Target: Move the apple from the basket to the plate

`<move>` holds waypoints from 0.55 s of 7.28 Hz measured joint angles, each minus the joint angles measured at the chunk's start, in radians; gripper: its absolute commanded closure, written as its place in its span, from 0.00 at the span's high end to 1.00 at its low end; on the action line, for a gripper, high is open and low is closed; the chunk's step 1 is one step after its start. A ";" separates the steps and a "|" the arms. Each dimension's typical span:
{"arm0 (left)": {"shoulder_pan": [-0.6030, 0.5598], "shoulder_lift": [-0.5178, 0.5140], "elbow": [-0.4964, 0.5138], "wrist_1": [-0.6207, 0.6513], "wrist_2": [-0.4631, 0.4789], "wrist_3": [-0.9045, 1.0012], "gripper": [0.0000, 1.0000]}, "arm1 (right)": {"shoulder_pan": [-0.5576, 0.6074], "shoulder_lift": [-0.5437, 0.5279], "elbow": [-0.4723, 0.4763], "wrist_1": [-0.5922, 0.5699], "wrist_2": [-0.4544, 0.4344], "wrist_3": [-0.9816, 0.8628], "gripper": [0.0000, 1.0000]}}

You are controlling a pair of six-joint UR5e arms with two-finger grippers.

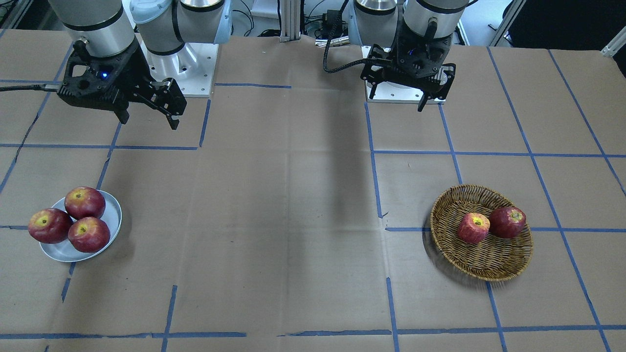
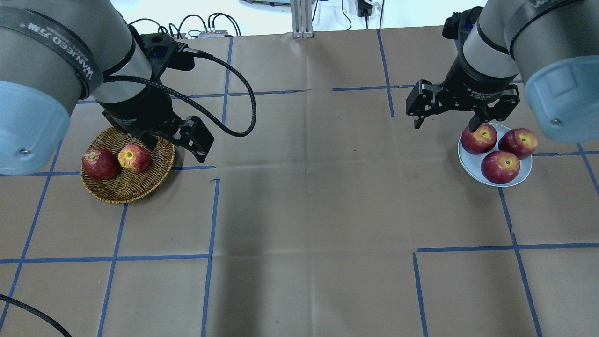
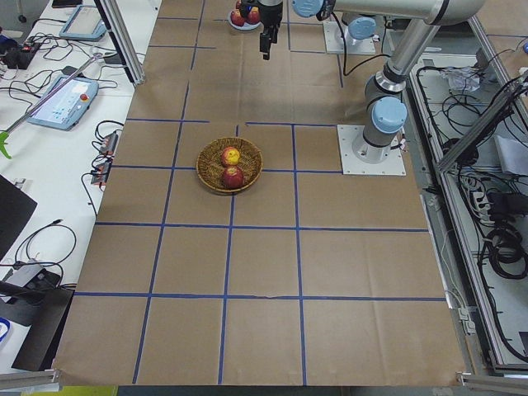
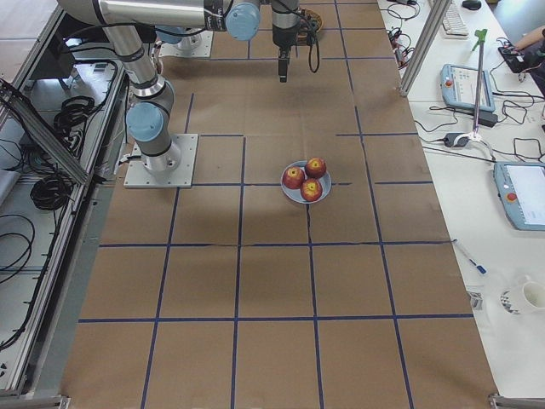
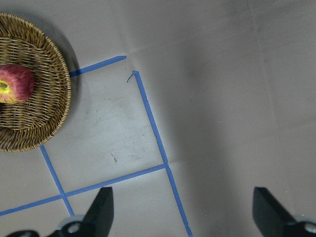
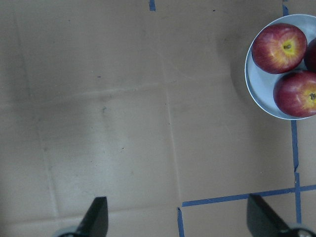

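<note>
Apple (image 1: 473,228), the paler streaked one, is seen lying in the wicker basket (image 1: 489,266), on the side toward the table's middle, pressed close against a darker red apple (image 1: 507,221). Well away from the basket, toward the robot and the table's middle, the left gripper (image 1: 397,100) is held above the table, and its fingers are shown by the wrist view to be spread wide with nothing between them. Over at the other end, well apart from the basket, the right gripper (image 1: 149,120) is held aloft near the plate (image 1: 63,252), likewise spread and empty. Three glossy dark-red apples (image 1: 84,203) are packed together on that plate, one overhanging its rim
</note>
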 measured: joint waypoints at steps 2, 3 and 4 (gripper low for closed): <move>0.000 0.008 -0.006 0.001 -0.001 0.002 0.99 | 0.000 0.002 0.001 -0.004 0.001 0.000 1.00; 0.000 0.011 -0.009 0.001 -0.001 0.003 0.99 | 0.000 0.003 0.001 -0.005 0.001 -0.001 1.00; 0.000 0.013 -0.011 0.001 -0.001 0.003 0.99 | 0.000 0.004 0.001 -0.005 0.001 -0.001 1.00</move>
